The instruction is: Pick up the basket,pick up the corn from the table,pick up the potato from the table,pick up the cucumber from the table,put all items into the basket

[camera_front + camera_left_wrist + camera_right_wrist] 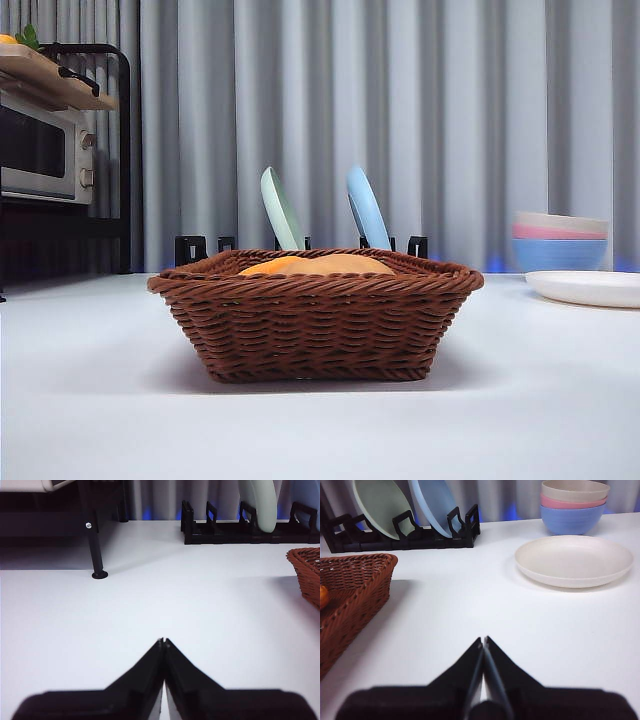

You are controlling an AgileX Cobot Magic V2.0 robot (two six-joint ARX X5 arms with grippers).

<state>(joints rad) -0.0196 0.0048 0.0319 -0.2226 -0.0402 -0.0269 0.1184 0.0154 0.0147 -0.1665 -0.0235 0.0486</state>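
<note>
Grey curtains hung behind the white table (90, 400). Mid-table sat the basket (315, 325), holding the potato (335, 265) with the corn (262, 268) peeking at its left; no cucumber showed. Left gripper (163, 641) and right gripper (483, 640) waited either side, jaws pressed together, empty, probably finished.

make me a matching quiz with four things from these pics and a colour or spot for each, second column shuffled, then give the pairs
Things:
1. basket
2. top bowl of the stack
3. flat plate
4. left hand

Descriptions:
A. cream, lying on the table in front of the stacked bowls
B. shut, over bare table
C. reddish-brown wicker, holding something orange and tan
D. beige, above a pink bowl and a blue bowl

Pairs: 1-C, 2-D, 3-A, 4-B
</note>
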